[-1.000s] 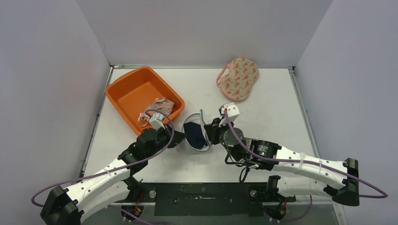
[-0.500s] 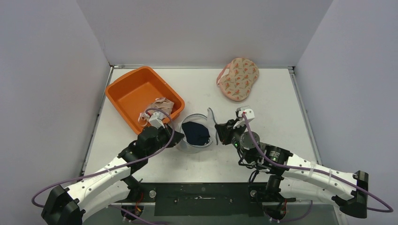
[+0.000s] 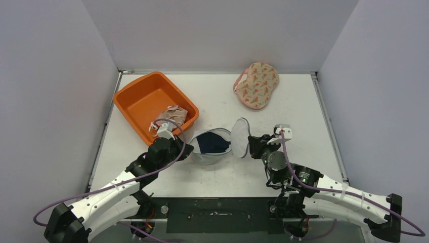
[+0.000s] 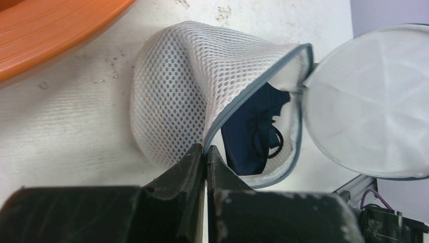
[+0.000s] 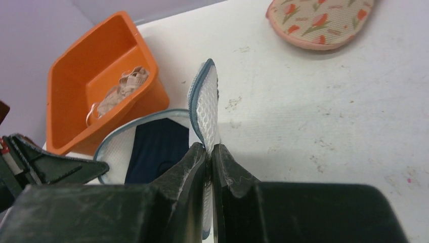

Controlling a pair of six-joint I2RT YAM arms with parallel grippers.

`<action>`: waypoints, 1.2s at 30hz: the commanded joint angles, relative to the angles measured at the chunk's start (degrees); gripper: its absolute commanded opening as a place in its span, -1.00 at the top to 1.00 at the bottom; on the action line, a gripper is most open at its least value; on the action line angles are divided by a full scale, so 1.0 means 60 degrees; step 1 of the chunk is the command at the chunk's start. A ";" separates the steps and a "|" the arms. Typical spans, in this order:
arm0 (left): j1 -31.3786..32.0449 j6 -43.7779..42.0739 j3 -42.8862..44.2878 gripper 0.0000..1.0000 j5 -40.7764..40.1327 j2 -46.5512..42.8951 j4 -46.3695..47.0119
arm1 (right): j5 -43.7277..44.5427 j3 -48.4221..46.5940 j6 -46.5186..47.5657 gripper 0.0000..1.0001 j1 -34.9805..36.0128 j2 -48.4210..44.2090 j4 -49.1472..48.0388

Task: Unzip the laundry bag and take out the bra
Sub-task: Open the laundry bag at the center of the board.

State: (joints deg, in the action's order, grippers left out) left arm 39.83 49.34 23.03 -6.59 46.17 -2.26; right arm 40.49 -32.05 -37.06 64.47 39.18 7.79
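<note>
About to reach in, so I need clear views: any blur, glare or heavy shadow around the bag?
Top external: even light, no glare, bag sharp. Left wrist: mesh crisp, bra dark but its strap readable, near foreground black. Right wrist: flap and tub sharp, no glare.

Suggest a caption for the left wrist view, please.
Left gripper pinches the rim of the open laundry bag, navy bra visible inside.

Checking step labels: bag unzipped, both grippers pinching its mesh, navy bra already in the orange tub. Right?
Not quite. The navy bra lies inside the open laundry bag; the orange tub holds only a beige garment, as the top view shows. The rest stands.
</note>
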 commanded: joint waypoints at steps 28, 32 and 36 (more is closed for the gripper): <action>-0.0204 0.0151 0.0281 1.00 -0.0241 -0.0254 -0.1035 | -0.1910 -0.0950 -0.0870 -0.57 -0.0086 0.3377 -0.1007; -0.0223 0.0169 0.0373 1.00 -0.0153 -0.0164 -0.1145 | -0.2055 -0.0833 -0.1806 -0.57 -0.0408 0.4273 -0.2008; -0.0238 0.0213 0.0381 1.00 -0.0038 -0.0107 -0.1193 | -0.2301 -0.1067 -0.2428 -0.55 -0.0888 0.4888 -0.1919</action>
State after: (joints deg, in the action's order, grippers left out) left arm 38.81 50.35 23.05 -8.29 45.47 -9.02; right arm 28.84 -36.64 -46.09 61.56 66.78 1.30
